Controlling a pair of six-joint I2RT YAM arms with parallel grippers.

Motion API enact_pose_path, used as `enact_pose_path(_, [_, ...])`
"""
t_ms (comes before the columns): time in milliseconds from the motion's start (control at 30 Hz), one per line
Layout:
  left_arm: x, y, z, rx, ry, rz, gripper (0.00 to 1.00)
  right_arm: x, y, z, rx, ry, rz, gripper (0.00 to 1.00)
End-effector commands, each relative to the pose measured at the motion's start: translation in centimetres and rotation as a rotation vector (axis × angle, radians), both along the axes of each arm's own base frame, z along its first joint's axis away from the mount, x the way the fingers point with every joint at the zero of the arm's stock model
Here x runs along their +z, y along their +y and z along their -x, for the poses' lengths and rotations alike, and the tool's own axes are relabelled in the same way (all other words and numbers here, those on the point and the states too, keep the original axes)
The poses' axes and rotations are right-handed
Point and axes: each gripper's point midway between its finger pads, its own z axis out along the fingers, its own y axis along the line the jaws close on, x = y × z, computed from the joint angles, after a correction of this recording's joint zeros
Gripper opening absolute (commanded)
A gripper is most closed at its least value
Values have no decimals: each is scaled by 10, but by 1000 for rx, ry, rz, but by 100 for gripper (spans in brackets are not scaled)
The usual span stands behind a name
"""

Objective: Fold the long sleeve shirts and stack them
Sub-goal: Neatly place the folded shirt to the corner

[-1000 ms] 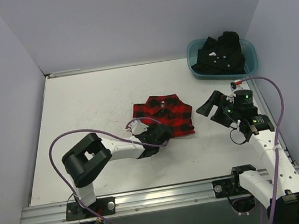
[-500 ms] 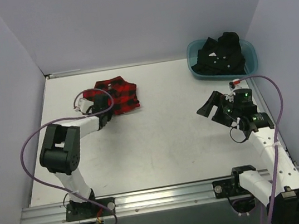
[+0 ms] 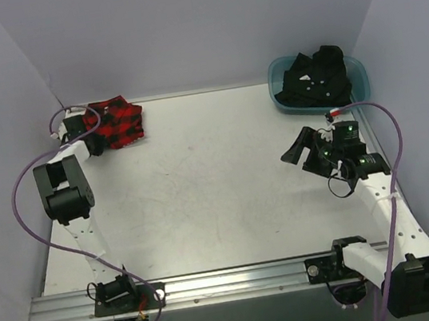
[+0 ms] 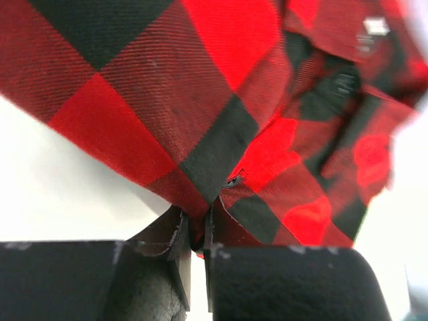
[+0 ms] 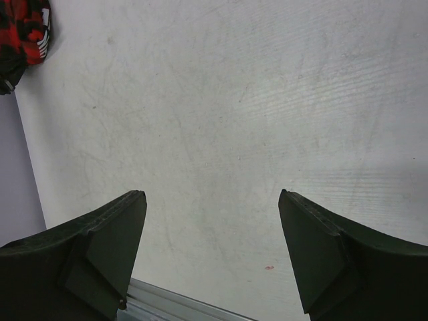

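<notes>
Top external view, leftmost: the left pincer (image 3: 95, 140) pinches the red-and-black flannel shirt (image 3: 118, 121), apparently folded, just beyond its tips. Rightward, the right pincer (image 3: 304, 152) hangs spread and empty. Beyond it the black shirt (image 3: 315, 79) lies heaped in the teal tub (image 3: 275, 87), not yet folded or stacked.

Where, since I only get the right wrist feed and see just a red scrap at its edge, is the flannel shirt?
Observer: The flannel shirt is bunched at the far left corner of the table.
Operator: Is anything gripping it?
Observer: Yes. In the left wrist view, the left gripper is shut on its edge.
Operator: And the black shirt?
Observer: The black shirt sits heaped in the teal tub at the far right.
</notes>
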Motion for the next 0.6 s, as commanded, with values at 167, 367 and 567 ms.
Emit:
enact_pose_path(167, [-25, 46, -13, -86, 50, -15, 18, 9, 3, -6, 40, -8, 12, 82])
enact_pose_path(367, [-34, 43, -3, -81, 56, 26, 22, 6, 2, -9, 41, -2, 29, 82])
enact_pose_path(567, [-23, 29, 7, -32, -33, 89, 52, 10, 4, -6, 56, -20, 35, 82])
